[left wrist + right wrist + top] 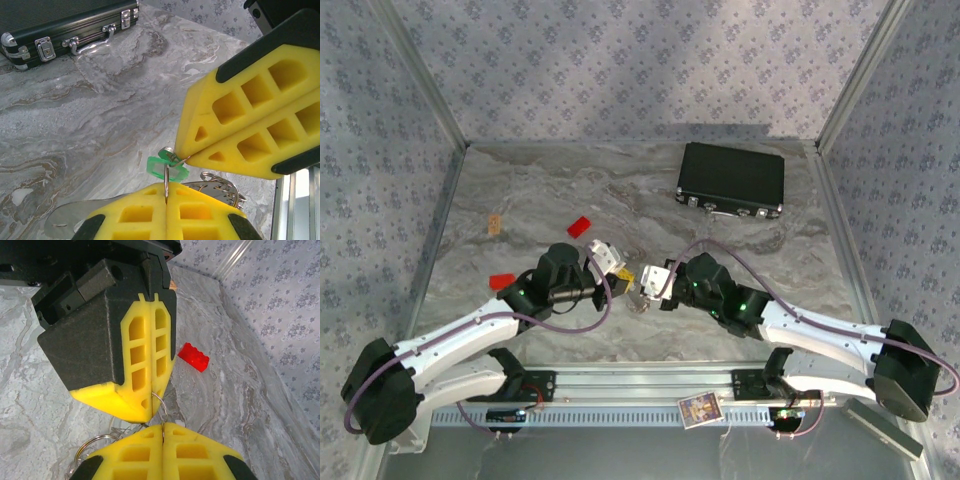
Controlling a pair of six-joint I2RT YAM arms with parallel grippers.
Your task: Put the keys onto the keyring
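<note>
The keyring (pixel 166 176) is a thin silvery loop held taut between both grippers. My left gripper (pixel 166 190) is shut on its near side. My right gripper (pixel 188 158) is shut on its far end, its yellow fingertips almost touching the left ones. A green-headed key (pixel 159 166) sits right at the loop, just behind the wire; whether it is threaded on I cannot tell. In the right wrist view the right gripper (pixel 163 428) pinches the loop (pixel 162 407) below the left gripper (pixel 151 409). From above, the two grippers (pixel 620 272) (pixel 646 286) meet at mid-table.
More silvery rings with a beaded chain (pixel 222 185) hang from the held loop beneath the grippers. A black box (pixel 731 180) stands at the back right. Red blocks (pixel 580 225) (pixel 501 281) lie to the left, and a small tan piece (pixel 495 224) further left.
</note>
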